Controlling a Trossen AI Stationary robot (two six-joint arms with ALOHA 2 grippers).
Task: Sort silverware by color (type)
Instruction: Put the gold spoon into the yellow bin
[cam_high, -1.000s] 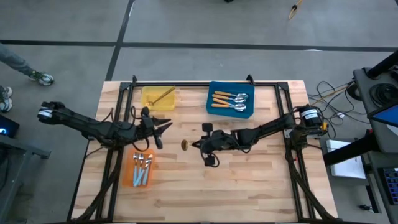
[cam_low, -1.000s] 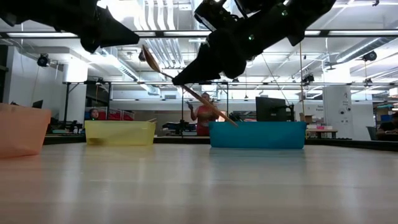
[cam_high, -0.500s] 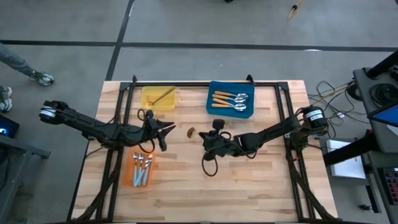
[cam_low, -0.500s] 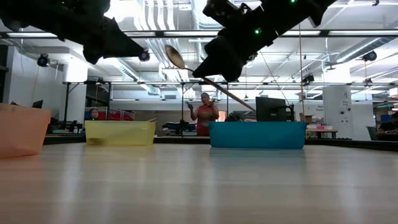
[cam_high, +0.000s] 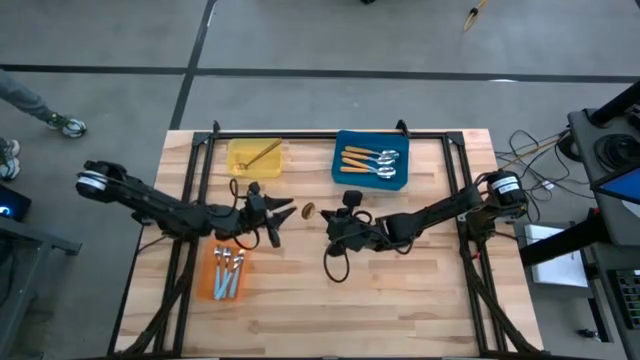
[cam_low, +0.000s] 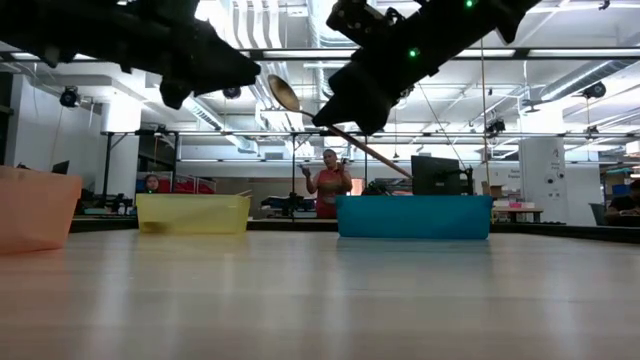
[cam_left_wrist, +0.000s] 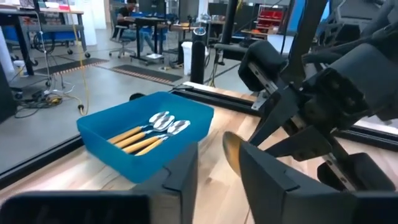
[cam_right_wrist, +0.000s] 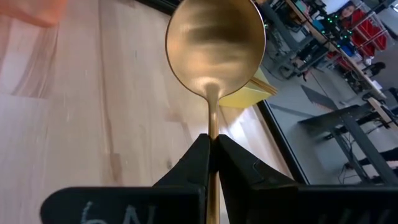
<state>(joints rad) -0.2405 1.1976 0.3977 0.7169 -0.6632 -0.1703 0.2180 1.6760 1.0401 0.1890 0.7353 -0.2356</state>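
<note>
My right gripper (cam_high: 326, 218) is shut on an all-gold spoon (cam_low: 283, 93) above the table's middle. The spoon's bowl (cam_high: 308, 210) points toward the left arm. My left gripper (cam_high: 288, 211) is open, level with that bowl and just short of it; in the left wrist view the bowl (cam_left_wrist: 232, 154) shows between its fingers. The yellow tray (cam_high: 240, 165) holds another gold spoon (cam_high: 264, 152). Orange-handled spoons (cam_high: 366, 161) lie in the blue tray (cam_high: 345, 178). Blue-handled spoons (cam_high: 229, 272) lie in the orange tray (cam_high: 213, 285). My right gripper pinches the gold spoon's thin handle (cam_right_wrist: 212, 134) between its two fingers, a short way behind the bowl (cam_right_wrist: 216, 46). The fingers run along the handle, coming from the table's right. The spoon is lifted clear and tilted, bowl end up, with the handle's free end (cam_low: 398, 171) sticking out below the gripper.
The three trays sit on the wooden table: yellow and blue along the far edge, orange on the near left. A black frame (cam_high: 300, 133) borders the far side and both sides. A person (cam_low: 327, 185) stands in the room beyond. Bare wood spans the table's near half (cam_high: 380, 300).
My right gripper carried the gold spoon toward the far edge and turned, raising the bowl, then held still. My left gripper moved steadily toward the table's right, closing on the spoon's bowl, its fingers staying open.
</note>
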